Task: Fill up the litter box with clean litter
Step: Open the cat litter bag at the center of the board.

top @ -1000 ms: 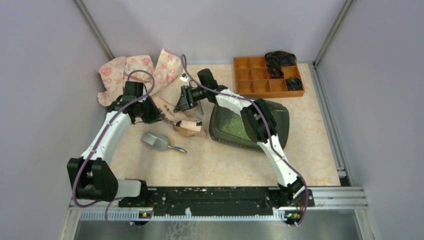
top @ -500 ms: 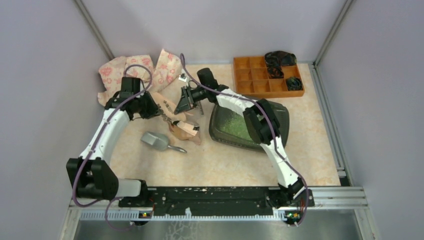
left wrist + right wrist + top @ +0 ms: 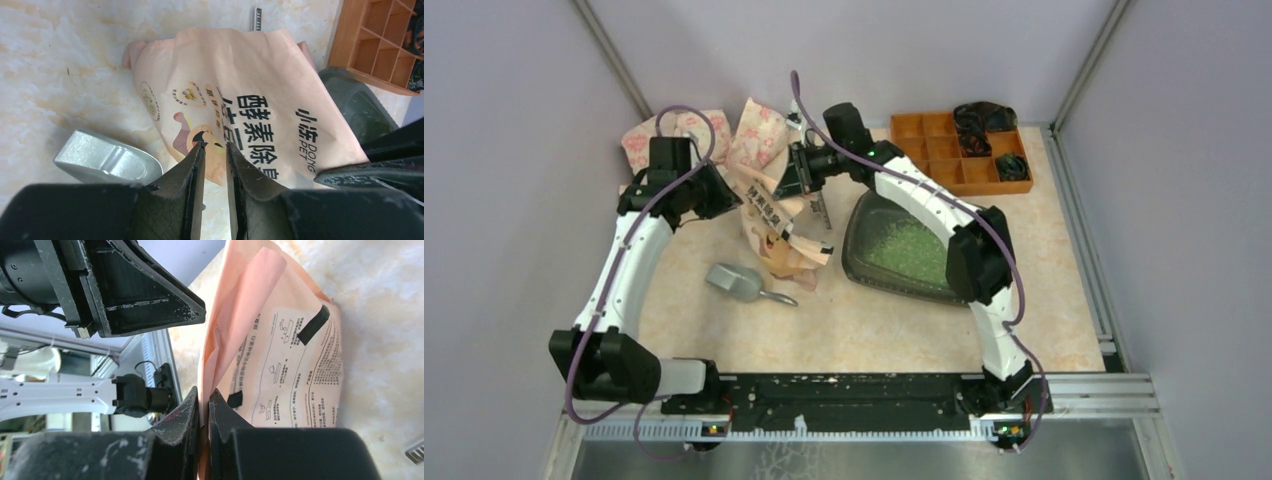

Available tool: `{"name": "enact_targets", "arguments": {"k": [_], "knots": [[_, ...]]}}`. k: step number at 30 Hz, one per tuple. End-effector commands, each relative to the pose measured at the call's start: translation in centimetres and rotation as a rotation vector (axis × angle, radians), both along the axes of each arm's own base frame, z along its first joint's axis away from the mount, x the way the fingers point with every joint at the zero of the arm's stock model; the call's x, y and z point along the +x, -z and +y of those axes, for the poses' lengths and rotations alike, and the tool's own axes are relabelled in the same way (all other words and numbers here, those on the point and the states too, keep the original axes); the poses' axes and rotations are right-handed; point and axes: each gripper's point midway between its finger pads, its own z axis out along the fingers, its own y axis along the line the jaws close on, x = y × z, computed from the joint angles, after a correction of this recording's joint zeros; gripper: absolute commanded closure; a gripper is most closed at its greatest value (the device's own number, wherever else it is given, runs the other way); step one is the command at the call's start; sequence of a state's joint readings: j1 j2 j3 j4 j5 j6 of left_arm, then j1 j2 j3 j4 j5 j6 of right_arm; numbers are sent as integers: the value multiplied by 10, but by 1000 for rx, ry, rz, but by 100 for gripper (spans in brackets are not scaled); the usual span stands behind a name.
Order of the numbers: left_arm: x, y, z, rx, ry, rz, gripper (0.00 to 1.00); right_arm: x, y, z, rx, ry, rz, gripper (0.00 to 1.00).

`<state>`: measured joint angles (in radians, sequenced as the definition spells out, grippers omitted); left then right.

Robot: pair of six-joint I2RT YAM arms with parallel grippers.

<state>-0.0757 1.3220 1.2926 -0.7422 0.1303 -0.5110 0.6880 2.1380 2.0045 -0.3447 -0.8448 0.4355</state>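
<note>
My left gripper (image 3: 214, 146): fingers nearly together, thin slit between; whether paper is pinched, cannot tell. Grey metal scoop (image 3: 736, 282) lies on beige marbled table (image 3: 874, 335), nearer to bases. Peach-orange printed paper bag (image 3: 774, 225) hangs between my two grippers. My right gripper (image 3: 202, 392) clamped on bag's edge. Further right, large dark grey-black shallow plastic litter box (image 3: 856, 268) rests on table, light-green litter granules (image 3: 904, 245) inside, partly under my right arm.
</note>
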Motion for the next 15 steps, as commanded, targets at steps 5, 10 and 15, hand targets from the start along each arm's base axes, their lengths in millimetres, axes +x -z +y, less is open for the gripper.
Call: {"name": "enact_targets", "arguments": {"k": [5, 10, 15], "knots": [[-1, -23, 3, 4, -1, -53, 71, -4, -100, -15, 60, 203, -234, 100], [-4, -24, 6, 8, -9, -63, 70, -8, -115, -14, 87, 287, -255, 100], [-8, -25, 11, 20, -23, -62, 66, -8, -128, -8, 133, 356, -239, 100]]}}
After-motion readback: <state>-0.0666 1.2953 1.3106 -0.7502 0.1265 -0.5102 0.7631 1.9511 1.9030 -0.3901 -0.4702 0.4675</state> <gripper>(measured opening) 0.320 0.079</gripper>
